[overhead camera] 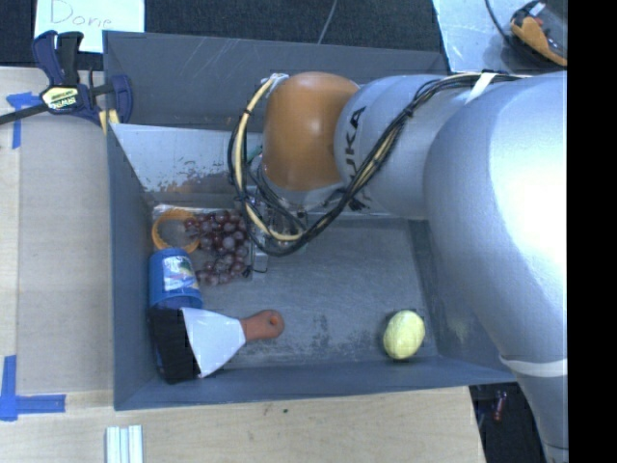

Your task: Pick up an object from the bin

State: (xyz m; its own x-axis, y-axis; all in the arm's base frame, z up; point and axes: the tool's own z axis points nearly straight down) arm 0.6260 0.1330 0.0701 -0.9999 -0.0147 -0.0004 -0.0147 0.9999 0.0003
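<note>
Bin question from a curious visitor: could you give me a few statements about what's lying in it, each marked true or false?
1. A yellow ball lies near the lower right corner of the bin. True.
2. The grapes are green. False: they are dark purple.
3. A blue can sits just left of the grapes. True.
4. The brush lies on top of the yellow ball. False: it lies well apart from the ball, at the lower left.
5. The robot arm ends above the yellow ball. False: its end is above the grapes.
</note>
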